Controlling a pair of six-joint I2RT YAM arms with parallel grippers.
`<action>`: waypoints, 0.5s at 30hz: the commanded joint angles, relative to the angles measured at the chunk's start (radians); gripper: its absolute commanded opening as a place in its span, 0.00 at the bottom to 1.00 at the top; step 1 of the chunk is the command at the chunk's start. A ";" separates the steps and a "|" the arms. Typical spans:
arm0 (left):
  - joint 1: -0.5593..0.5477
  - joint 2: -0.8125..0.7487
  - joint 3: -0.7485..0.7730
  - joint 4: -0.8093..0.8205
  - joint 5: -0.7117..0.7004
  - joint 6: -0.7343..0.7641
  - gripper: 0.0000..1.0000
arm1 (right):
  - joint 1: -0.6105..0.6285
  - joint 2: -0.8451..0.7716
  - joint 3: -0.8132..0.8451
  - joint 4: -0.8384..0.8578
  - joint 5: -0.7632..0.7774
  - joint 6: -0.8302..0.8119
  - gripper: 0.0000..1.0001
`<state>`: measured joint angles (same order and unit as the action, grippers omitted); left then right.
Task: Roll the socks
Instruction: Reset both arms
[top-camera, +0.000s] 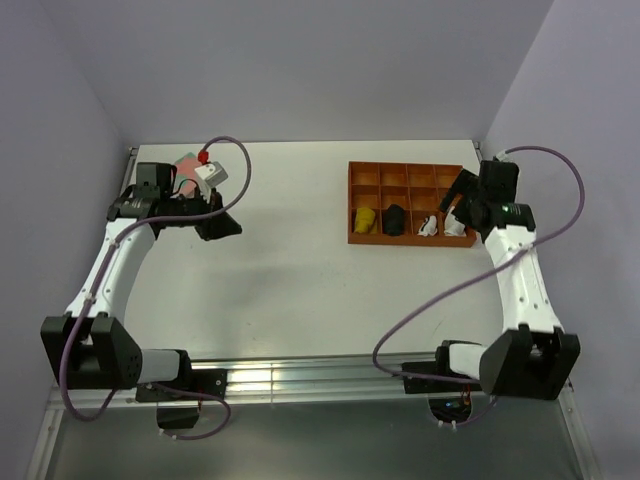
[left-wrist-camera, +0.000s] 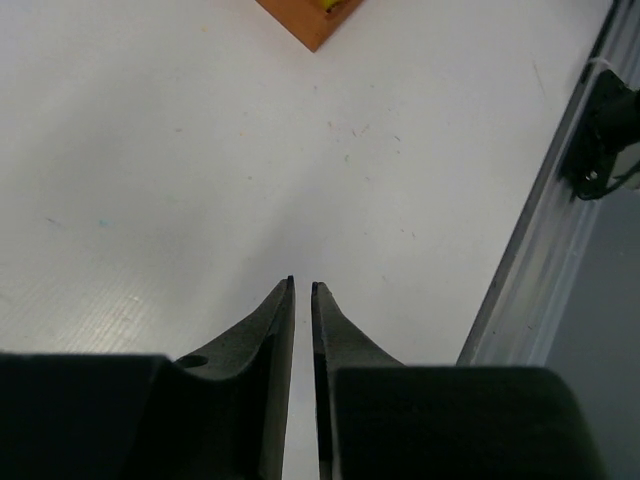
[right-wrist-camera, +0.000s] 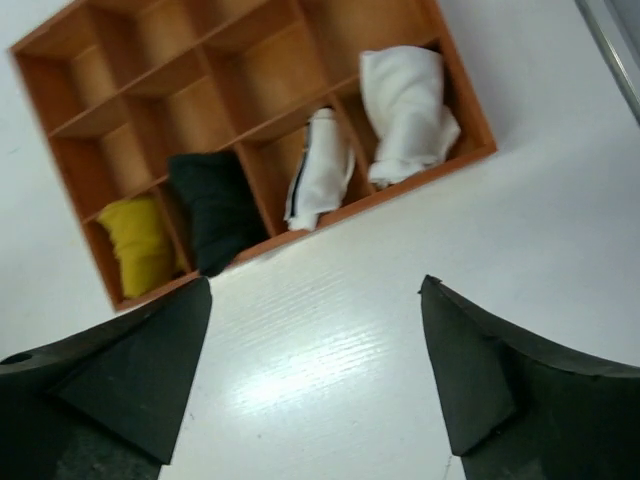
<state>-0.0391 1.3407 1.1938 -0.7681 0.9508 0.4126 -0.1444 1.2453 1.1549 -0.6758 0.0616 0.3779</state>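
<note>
Both white socks are already in the orange tray (right-wrist-camera: 200, 35) near the desk's far right corner. The right gripper (right-wrist-camera: 315, 285) hangs just in front of them, spread wide and holding nothing. The tray's near row holds, left to right, a yellow bundle (right-wrist-camera: 140, 245), a black bundle (right-wrist-camera: 215, 210), the striped sock (right-wrist-camera: 320, 170) and the plain sock (right-wrist-camera: 405, 115). The compartments behind are bare.

The overhead view only gives white blobs; the right wrist cam shows the stripe. The left gripper (left-wrist-camera: 302, 285), toward the far left corner, is pinched to a slit over the bare table (left-wrist-camera: 200, 150).
</note>
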 joint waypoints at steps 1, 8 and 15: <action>-0.002 -0.101 -0.049 0.131 -0.079 -0.124 0.18 | 0.073 -0.159 -0.069 0.032 -0.043 0.001 0.93; -0.002 -0.193 -0.111 0.178 -0.181 -0.207 0.20 | 0.291 -0.495 -0.254 0.044 -0.081 0.023 1.00; 0.001 -0.207 -0.157 0.211 -0.236 -0.213 0.19 | 0.325 -0.719 -0.356 0.056 -0.121 0.013 1.00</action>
<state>-0.0391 1.1553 1.0538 -0.6071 0.7433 0.2306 0.1699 0.5564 0.8051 -0.6617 -0.0380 0.3862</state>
